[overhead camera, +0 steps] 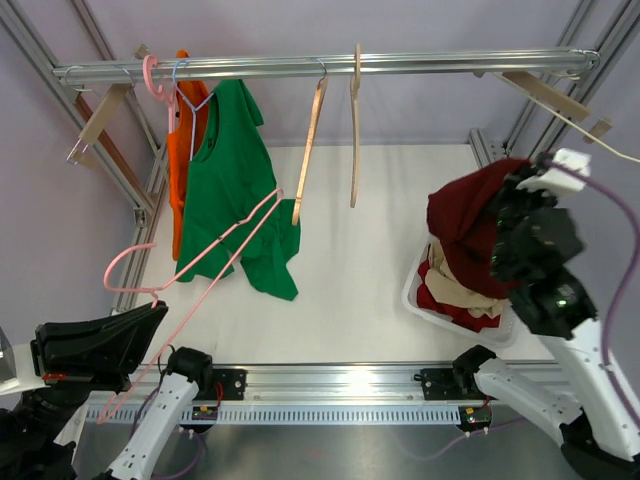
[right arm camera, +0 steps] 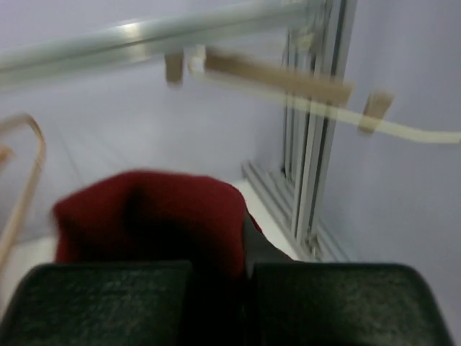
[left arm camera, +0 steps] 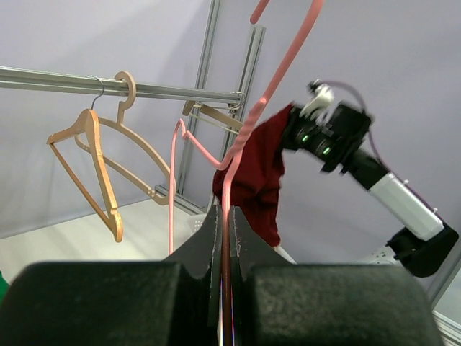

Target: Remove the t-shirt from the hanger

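Observation:
My left gripper (left arm camera: 229, 216) is shut on a bare pink hanger (overhead camera: 200, 258), held low at the near left; its wire runs up between my fingers in the left wrist view (left arm camera: 238, 155). My right gripper (overhead camera: 508, 195) is shut on a dark red t-shirt (overhead camera: 465, 225) and holds it up above the white basket (overhead camera: 415, 300) at the right. The shirt drapes over my right fingers in the right wrist view (right arm camera: 155, 213) and also shows in the left wrist view (left arm camera: 259, 173).
A green shirt (overhead camera: 235, 185) and an orange garment (overhead camera: 178, 170) hang on hangers at the left of the metal rail (overhead camera: 320, 66). Two bare wooden hangers (overhead camera: 330, 140) hang mid-rail. The basket holds red and cream clothes (overhead camera: 455, 295).

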Controlling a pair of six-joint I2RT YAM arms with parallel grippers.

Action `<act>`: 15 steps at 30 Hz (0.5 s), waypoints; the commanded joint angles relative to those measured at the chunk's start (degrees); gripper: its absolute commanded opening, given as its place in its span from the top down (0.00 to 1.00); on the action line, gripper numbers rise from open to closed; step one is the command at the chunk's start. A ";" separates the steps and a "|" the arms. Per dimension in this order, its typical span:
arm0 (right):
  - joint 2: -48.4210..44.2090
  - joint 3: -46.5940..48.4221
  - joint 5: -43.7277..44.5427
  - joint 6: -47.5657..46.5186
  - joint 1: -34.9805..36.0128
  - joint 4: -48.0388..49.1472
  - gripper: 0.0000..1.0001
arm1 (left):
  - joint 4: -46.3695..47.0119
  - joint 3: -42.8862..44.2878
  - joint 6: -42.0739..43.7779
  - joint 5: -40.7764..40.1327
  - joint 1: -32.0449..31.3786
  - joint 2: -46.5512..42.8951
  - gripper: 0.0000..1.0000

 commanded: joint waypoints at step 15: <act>-9.99 -44.54 5.97 72.98 -15.73 -21.74 1.00 | 1.92 -2.66 2.64 -4.41 -0.23 5.99 1.00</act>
